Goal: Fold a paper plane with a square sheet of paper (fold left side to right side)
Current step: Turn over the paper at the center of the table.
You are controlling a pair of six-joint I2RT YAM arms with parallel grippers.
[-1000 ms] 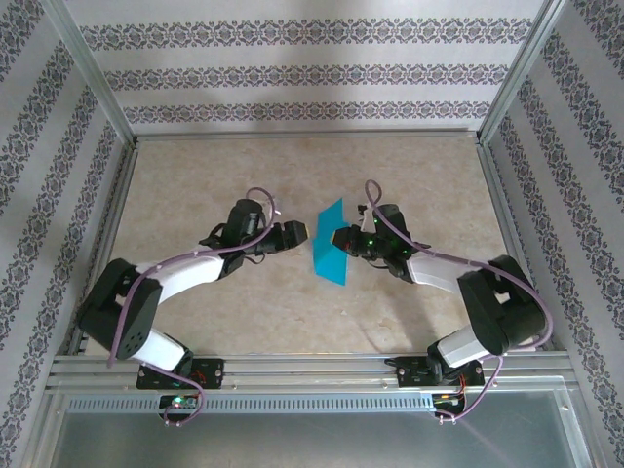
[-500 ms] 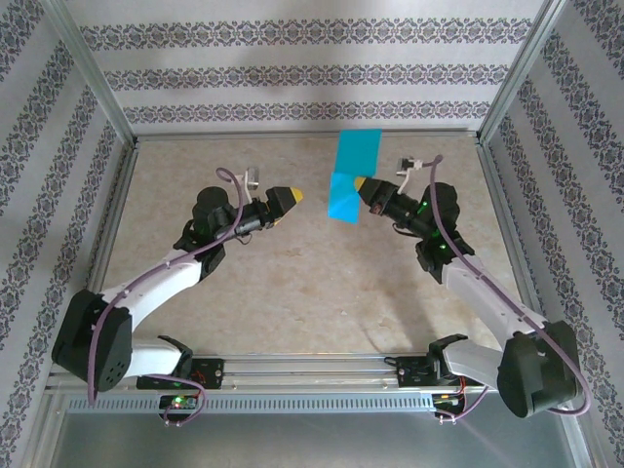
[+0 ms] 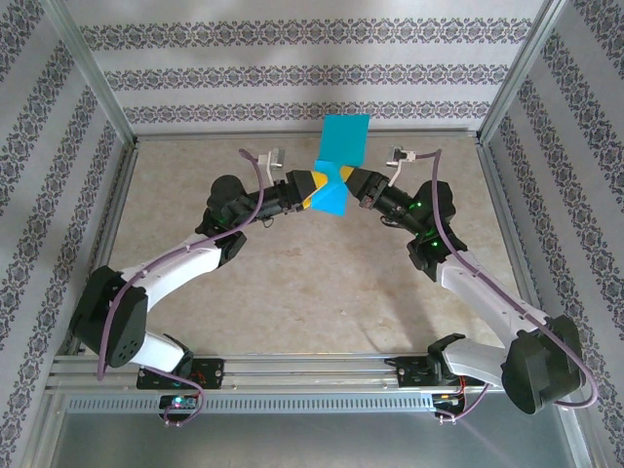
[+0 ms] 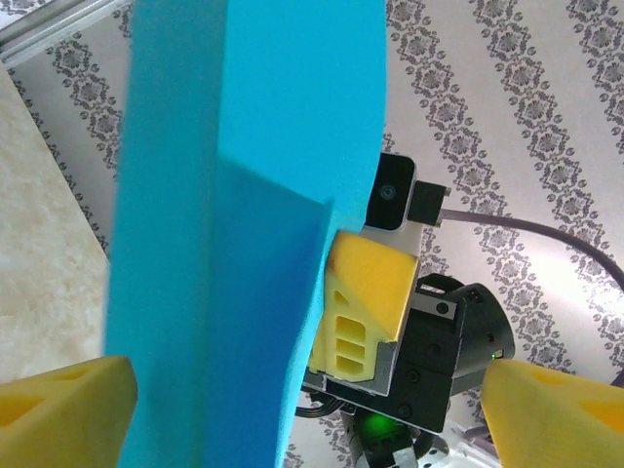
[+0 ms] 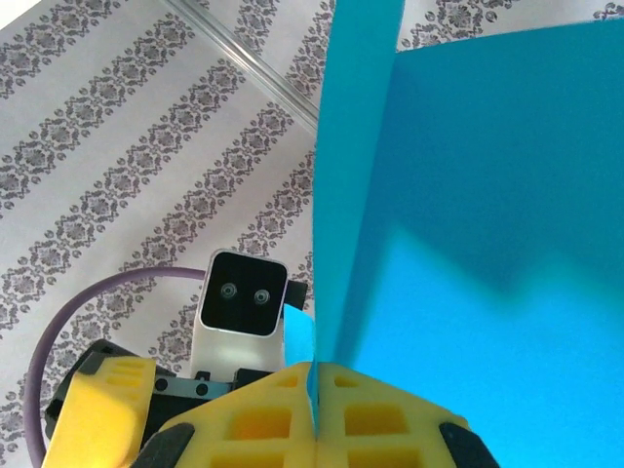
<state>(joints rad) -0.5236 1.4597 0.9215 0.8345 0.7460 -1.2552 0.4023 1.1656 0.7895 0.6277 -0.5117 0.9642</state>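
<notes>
**Right gripper [image 3: 347, 180] is being clamped on the teal paper, mid-air**

So, the square sheet of paper [image 3: 343, 141] is being pinched at one edge between the right gripper's two yellow fingers [image 5: 263, 390]. From the right wrist, they are being pressed flat together with only the thin blue edge between them. The sheet is being held upright and clear of the table [image 3: 292, 283], over its far half, and in the top view its upper part is being shown against the patterned back wall [image 3: 292, 73]. It's not flat either. It is being bent along a crease, so from the right wrist one panel is being seen broad-on and another nearly edge-on.

The left gripper [image 3: 316, 187] is being held right up at the paper from the other side, tips close to the right one's. Its fingers are being spread wide apart. In the left wrist view the sheet is being framed between them, much nearer to the one at the picture's left [image 4: 63, 409]. Whether that finger is being touched by the paper can't be told.
</notes>
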